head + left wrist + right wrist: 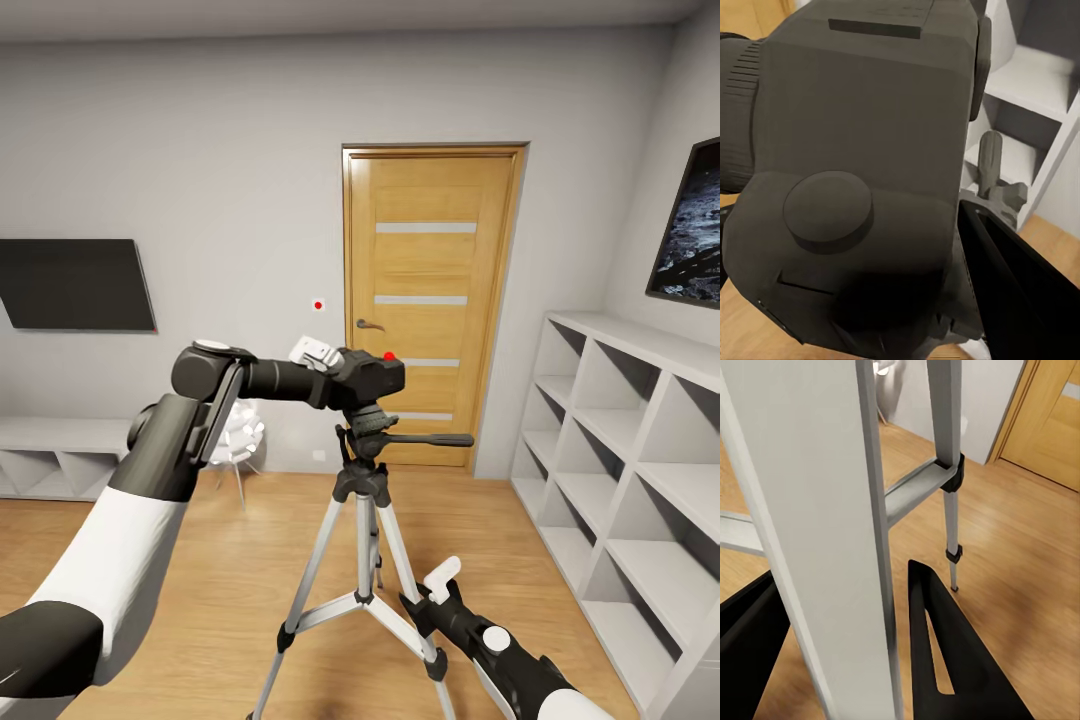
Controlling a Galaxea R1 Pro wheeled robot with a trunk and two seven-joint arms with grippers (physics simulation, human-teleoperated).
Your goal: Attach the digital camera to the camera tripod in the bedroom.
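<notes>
Your left pincer (335, 372) has its fingers closed on the camera (372, 378), carrying it just over the tripod (362, 520) head, with the camera's underside touching or all but touching the black mount; the head view cannot settle which. From the left wrist, the camera (862, 172) blocks most of the sight, and the tripod's handle (991, 161) pokes out beyond it. Your right pincer (840, 652) sits low, its fingers spread either side of a silver leg (817, 532) without clearly pressing it. The tripod stands on the wooden floor (560, 600) before the door (430, 300), shelving (640, 450) alongside. What matters now is straight down: judge whether the camera's base is centred over the head, then lower and let go.
</notes>
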